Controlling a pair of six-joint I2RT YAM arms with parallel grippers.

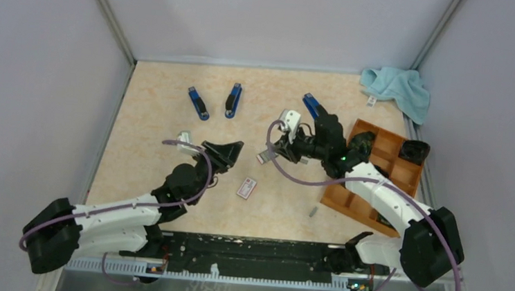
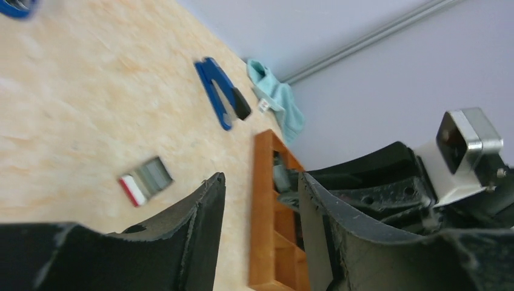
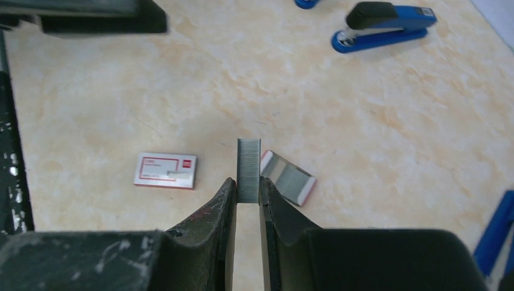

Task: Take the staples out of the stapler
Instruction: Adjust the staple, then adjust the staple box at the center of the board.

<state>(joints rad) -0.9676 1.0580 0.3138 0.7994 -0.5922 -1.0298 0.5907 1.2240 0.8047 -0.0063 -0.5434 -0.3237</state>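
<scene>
pinching the staples [image 3: 248, 159] by one end, the right claw [image 3: 246, 185] is closed on the strip's two long narrow sides, with most of its length sticking out past the tips. the strip is held in the air over the middle of the tabletop [image 1: 158, 131], above a box [image 3: 165, 170] with a red label and an open sleeve [image 3: 289, 177] just beside it. the left claw [image 2: 260, 177] stands partly open with nothing in it. it hovers left of the middle, apart from the right one. one stapler [image 1: 311, 105] lies toward the far edge, just behind the right arm, and two more lie further left. a tray [image 1: 377, 176] sits at the right edge. a grey sliver [image 1: 313, 211] near its near corner may be another strip, though it is too small to tell.

the strip looks very light, so weight is no worry. it should be stiff along its length but weak at the glued joints, likely to snap if bent or squeezed too hard. smooth metal can also slip or swivel in a one-end pinch. the long narrow sides are the place to hold, with gentle pressure, nearer the middle if it must travel far.
</scene>
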